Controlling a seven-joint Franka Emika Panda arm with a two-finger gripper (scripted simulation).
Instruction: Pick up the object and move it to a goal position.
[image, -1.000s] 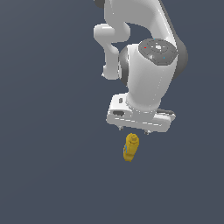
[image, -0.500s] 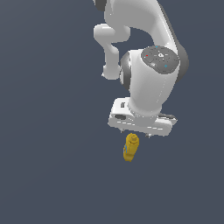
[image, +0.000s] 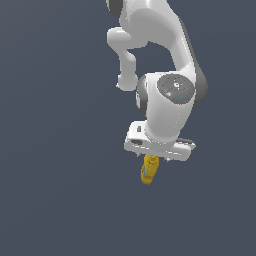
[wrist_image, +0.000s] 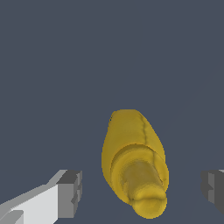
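The object is a small mustard-yellow bottle (image: 148, 171) standing upright on the dark grey floor. In the wrist view the bottle (wrist_image: 131, 153) points its narrower cap end toward the camera. My gripper (image: 153, 159) hangs right over the bottle's upper end in the exterior view. It is open. In the wrist view the gripper (wrist_image: 140, 192) has one grey fingertip (wrist_image: 70, 192) on one side of the bottle and the other fingertip (wrist_image: 213, 192) on the far side. Both are apart from the bottle. A bit of the label shows in the exterior view.
The white arm (image: 170, 95) rises from the gripper toward the top of the exterior view. The floor (image: 55, 150) is plain dark grey, with no other object in view.
The hand has come down a little toward the bottle and now covers its upper end in the exterior view. The bottle has not moved.
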